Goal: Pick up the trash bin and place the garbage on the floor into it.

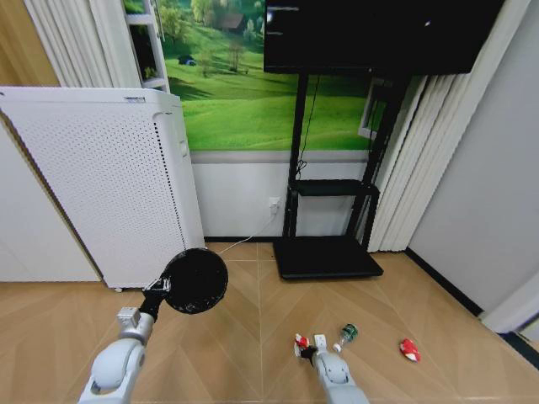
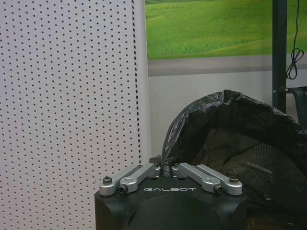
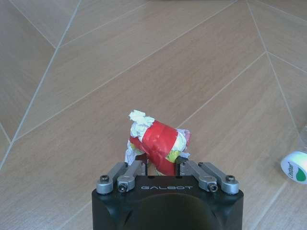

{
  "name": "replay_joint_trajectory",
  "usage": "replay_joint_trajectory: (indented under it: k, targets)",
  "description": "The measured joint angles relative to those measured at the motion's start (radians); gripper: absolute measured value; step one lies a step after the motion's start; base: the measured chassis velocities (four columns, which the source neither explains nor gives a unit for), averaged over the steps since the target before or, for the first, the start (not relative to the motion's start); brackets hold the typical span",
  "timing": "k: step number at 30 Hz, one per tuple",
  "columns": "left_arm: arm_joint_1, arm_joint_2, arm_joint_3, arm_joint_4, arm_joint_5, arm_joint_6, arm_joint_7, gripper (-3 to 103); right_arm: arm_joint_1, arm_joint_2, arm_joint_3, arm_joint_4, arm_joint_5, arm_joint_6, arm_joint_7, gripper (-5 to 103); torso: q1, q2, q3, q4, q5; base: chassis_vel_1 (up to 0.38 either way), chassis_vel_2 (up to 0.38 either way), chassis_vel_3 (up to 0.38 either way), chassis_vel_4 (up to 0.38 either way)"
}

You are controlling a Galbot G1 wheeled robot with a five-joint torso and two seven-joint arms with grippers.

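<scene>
Both arms are clad in smooth pale-grey rounded shells. The left arm (image 1: 114,366) narrows to a small silver block at the wrist, then a black end section. The right arm (image 1: 335,374) shows the same grey casing. Each claw has a glossy black housing lettered "GALBOT" in pale capitals. On the left claw (image 2: 165,165), brushed-silver linkage bars fan out in pairs, pinned with dark hex-head screws. The right claw (image 3: 160,165) carries identical silver bars and screws.

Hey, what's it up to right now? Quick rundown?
Left gripper shut on bin rim, bin held up. Right gripper shut on wrapper. Bottle, red scrap on floor. Nothing blocking.
</scene>
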Motion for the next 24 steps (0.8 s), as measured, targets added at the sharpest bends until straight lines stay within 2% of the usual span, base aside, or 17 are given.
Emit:
replay_joint_trajectory:
  k: [10,18,21,23,24]
  targets:
    - [0.012,-0.007,-0.007,-0.003,-0.001,0.0,0.008,4,-0.051,-0.007,0.023,0.071,0.015,0.01,-0.001,26,0.0,0.0,0.0,0.0001,0.0,0.0,0.0,0.0,0.0]
    - [0.01,-0.014,-0.006,0.016,0.008,-0.006,0.019,4,-0.179,-0.041,0.086,0.299,0.118,0.022,-0.02,26,0.0,0.0,0.0,0.0,0.0001,0.0,0.0,0.0,0.0]
    - [-0.002,-0.015,0.009,0.031,0.014,-0.01,0.02,4,-0.221,-0.052,0.118,0.394,0.159,0.028,-0.035,26,0.0,0.0,0.0,0.0,-0.0001,0.0,0.0,0.0,0.0]
    - [-0.025,-0.014,0.046,0.054,0.021,-0.011,0.02,4,-0.267,-0.063,0.144,0.515,0.222,0.04,-0.041,25,0.0,0.0,0.0,0.0,0.0001,0.0,0.0,0.0,0.0]
    - [-0.025,-0.014,0.046,0.054,0.021,-0.011,0.02,4,-0.267,-0.063,0.144,0.515,0.222,0.04,-0.041,25,0.0,0.0,0.0,0.0,0.0001,0.0,0.0,0.0,0.0]
